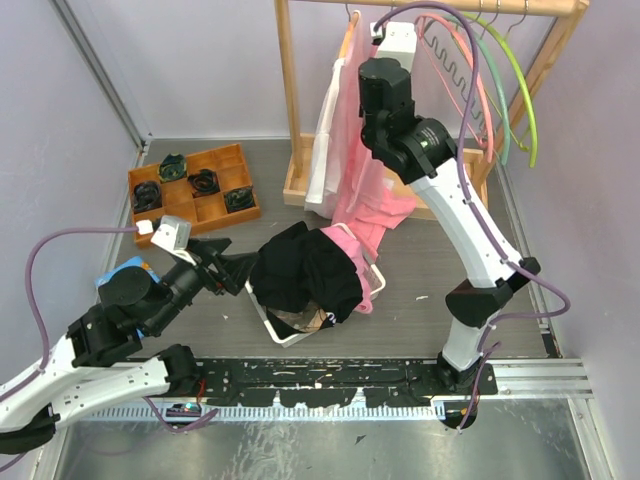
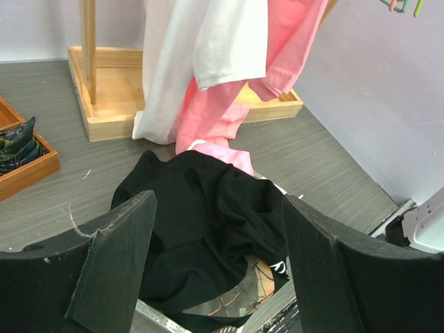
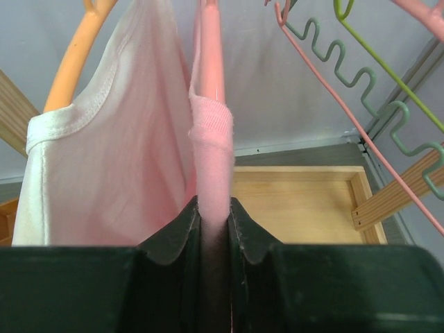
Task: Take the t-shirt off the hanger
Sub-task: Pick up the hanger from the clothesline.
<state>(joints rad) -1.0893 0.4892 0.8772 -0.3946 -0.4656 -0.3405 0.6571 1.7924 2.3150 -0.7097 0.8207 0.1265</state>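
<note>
Pink t-shirt (image 3: 210,139) hung on its pink hanger (image 3: 210,48) at about 1 o'clock, on the wooden rack (image 1: 290,100). Left gripper (image 2: 218,205), down at 8 o'clock, was spread wide over the black clothes (image 2: 201,229), holding nothing, probably just parked. Right gripper (image 3: 214,201) was pinched on the shirt's shoulder under the hanger, I'd guess to tug it off.

Your left arm (image 1: 100,372) points to 2 o'clock, left gripper (image 2: 218,201) gaping. Your right arm (image 1: 472,222) reaches 12 o'clock, right gripper (image 3: 214,208) pinching the pink t-shirt (image 3: 211,149).

pale lilac walls (image 1: 200,60) are enclosing a grey wood-grain tabletop (image 1: 400,320), where a wooden clothes rack (image 1: 292,100) is standing at the back.
</note>
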